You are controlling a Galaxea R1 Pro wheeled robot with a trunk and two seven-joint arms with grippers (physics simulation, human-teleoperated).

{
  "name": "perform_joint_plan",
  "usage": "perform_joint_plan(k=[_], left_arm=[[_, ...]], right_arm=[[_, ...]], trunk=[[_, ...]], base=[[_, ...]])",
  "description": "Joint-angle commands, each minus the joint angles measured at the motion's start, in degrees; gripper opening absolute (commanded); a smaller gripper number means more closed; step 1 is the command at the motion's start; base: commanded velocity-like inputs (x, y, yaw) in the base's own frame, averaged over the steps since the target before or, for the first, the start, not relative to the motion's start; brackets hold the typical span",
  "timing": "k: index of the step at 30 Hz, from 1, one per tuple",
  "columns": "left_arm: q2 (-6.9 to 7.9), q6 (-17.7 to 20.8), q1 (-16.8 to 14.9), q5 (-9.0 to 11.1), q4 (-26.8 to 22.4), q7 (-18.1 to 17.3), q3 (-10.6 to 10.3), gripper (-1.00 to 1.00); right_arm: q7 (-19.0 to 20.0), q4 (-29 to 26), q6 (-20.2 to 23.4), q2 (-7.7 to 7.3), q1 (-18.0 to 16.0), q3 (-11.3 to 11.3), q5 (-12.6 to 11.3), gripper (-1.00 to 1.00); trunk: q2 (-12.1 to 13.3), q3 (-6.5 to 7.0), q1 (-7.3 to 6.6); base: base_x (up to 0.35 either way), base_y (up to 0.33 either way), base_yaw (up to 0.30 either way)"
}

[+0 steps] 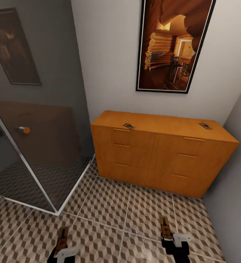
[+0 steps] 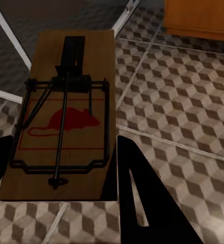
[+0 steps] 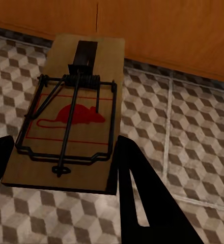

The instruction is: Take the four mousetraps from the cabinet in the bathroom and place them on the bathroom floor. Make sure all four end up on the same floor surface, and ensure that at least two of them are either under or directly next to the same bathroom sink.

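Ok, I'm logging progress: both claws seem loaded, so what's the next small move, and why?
Probably turn away from the cabinet toward the sink and set these down. Each claw grips a mousetrap: left, right. Two more mousetraps lie on the cabinet top, and no claw is free.

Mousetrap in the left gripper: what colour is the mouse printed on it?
Red, on the tan board of the mousetrap; clearest in the left wrist view.

Two mousetraps (image 1: pixel 128 126) (image 1: pixel 205 125) flat on cabinet (image 1: pixel 160 153) top; two more (image 2: pixel 66 117) (image 3: pixel 74 114) held above patterned floor (image 1: pixel 109 204).
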Motion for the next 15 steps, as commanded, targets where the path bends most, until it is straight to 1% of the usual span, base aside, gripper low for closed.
perform_joint_plan(k=[1, 15], left_arm=[[-0.02, -0.1, -0.1, 0.2, 0.1, 0.4, -0.5, -1.0], [-0.02, -0.1, -0.1, 0.3, 0.1, 0.4, -0.5, -1.0]], right_arm=[[0.0, 0.0, -0.2, 0.03, 0.0, -0.3, 0.4, -1.0], [0.0, 0.0, -0.2, 0.09, 0.0, -0.3, 0.4, -1.0]], trunk=[[0.0, -0.05, 0.0], [0.0, -0.05, 0.0]], base=[[0.0, 0.0, 0.287], [0.0, 0.0, 0.287]])
